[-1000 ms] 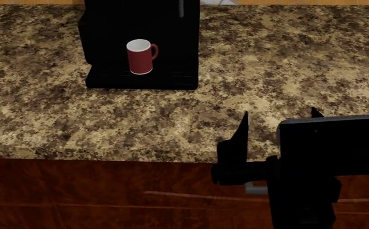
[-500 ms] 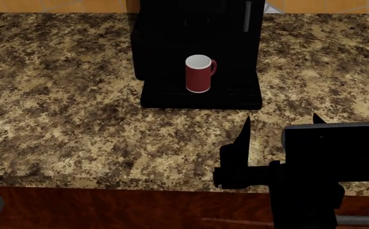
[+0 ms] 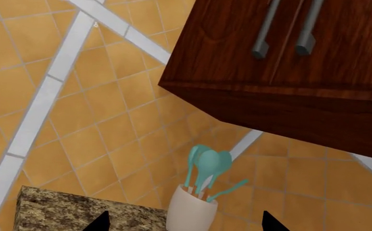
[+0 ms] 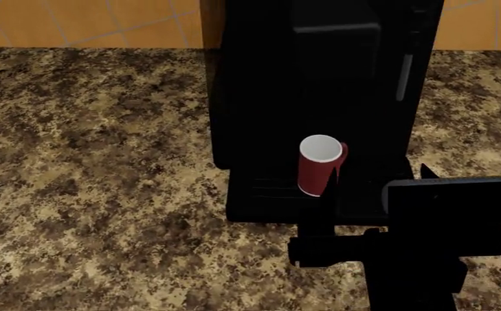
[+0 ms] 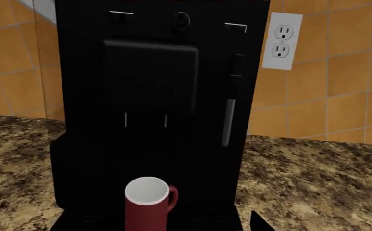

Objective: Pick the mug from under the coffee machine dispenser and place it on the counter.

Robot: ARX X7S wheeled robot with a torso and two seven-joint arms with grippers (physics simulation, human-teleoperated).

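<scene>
While your right gripper (image 4: 378, 178) hangs low over the near part of the counter (image 4: 95, 162), its two pointed fingers stand well apart with nothing between them, the left finger (image 4: 328, 188) overlapping the mug's lower right side in the head view. You cannot tell from that view whether the finger touches the mug or only sits in front of it.

You find the mug (image 4: 320, 164) upright on the slotted drip tray (image 4: 263, 194) of the tall black coffee machine (image 4: 259, 78), below the coffee machine dispenser (image 4: 337, 45), which juts out from the machine's front. Its white rim faces up and its red loop handle points right. From the right wrist camera you look straight at the machine's front, with the mug (image 5: 149, 203) low in that picture, the dispenser (image 5: 151, 82) above it and a thin grey bar (image 5: 228, 122) on the machine's right side. A white wall outlet (image 5: 281, 41) sits on the orange tiles to the right of the machine.

Your left gripper (image 3: 182, 222) shows only two dark fingertips, set apart and empty. Beyond them you see a cream holder of teal utensils (image 3: 195, 192) standing beside a corner of granite, with a dark wooden wall cabinet (image 3: 289, 62) overhead.
</scene>
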